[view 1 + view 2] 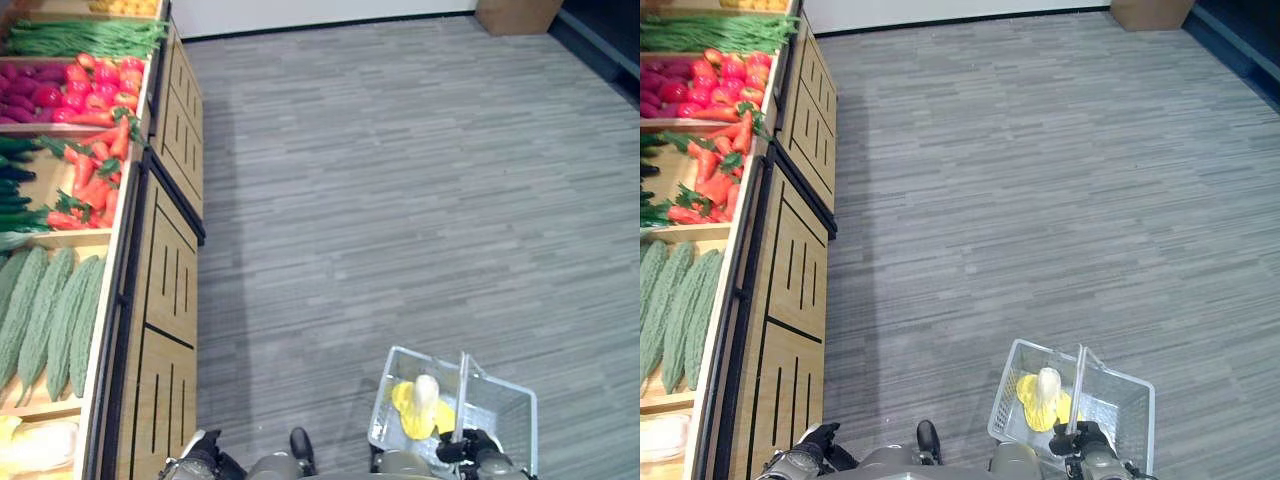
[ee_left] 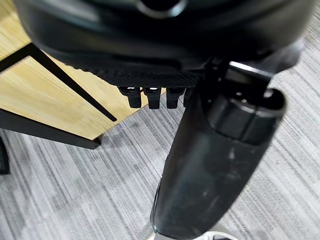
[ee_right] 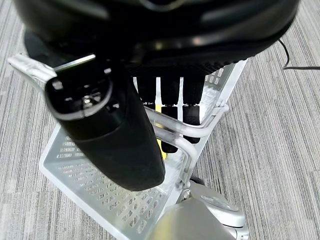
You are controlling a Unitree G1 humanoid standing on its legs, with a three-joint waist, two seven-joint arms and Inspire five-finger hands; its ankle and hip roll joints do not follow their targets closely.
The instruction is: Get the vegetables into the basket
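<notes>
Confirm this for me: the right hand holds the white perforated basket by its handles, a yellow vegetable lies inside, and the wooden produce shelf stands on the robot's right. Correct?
Not quite. The wooden produce shelf stands on the robot's left, as the left eye view shows. The rest holds: the right hand grips the white perforated basket by its handles, and a yellow vegetable lies inside.

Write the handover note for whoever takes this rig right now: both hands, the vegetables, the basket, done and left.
Right hand: curled round the handle of the white basket, carrying it.
Left hand: low beside the wooden stand, fingers open, holding nothing.
Basket holds one yellow and white item.
Carrots, bitter gourds, tomatoes and green beans lie in the stand's bins.
Left: pick vegetables from the stand and put them into the basket.
</notes>
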